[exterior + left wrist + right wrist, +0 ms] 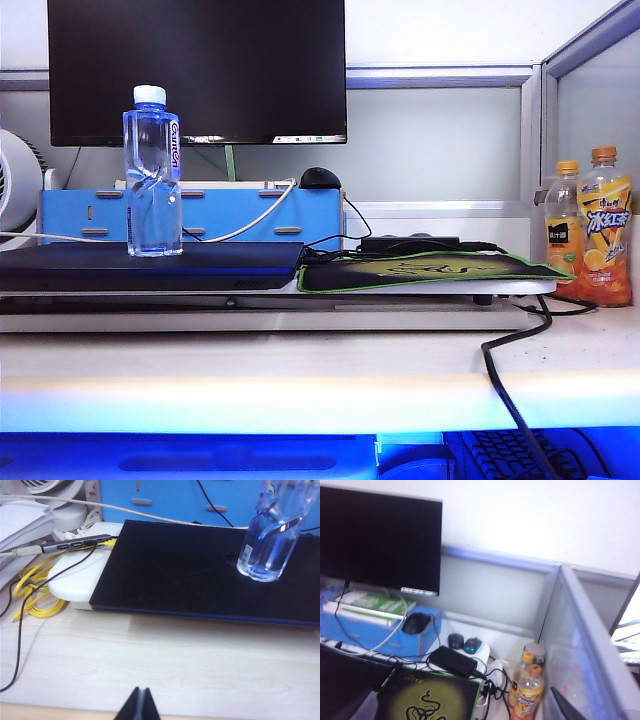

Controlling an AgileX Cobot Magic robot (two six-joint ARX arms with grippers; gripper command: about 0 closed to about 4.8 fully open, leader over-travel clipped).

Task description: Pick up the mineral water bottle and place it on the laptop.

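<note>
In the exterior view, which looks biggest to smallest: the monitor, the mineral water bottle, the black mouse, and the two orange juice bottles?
1. Monitor, by far the largest.
2. Mineral water bottle, standing upright on the laptop.
3. The two juice bottles; they look much alike, so no ranking between them.
4. Black mouse, smallest, though it sits farther back.

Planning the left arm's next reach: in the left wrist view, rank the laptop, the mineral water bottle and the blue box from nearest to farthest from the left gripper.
From the left gripper, shut and hovering over bare desk:
1. laptop: its front edge lies just beyond the desk strip.
2. mineral water bottle: upright on the laptop's far side.
3. blue box: behind the laptop, at the back.
</note>
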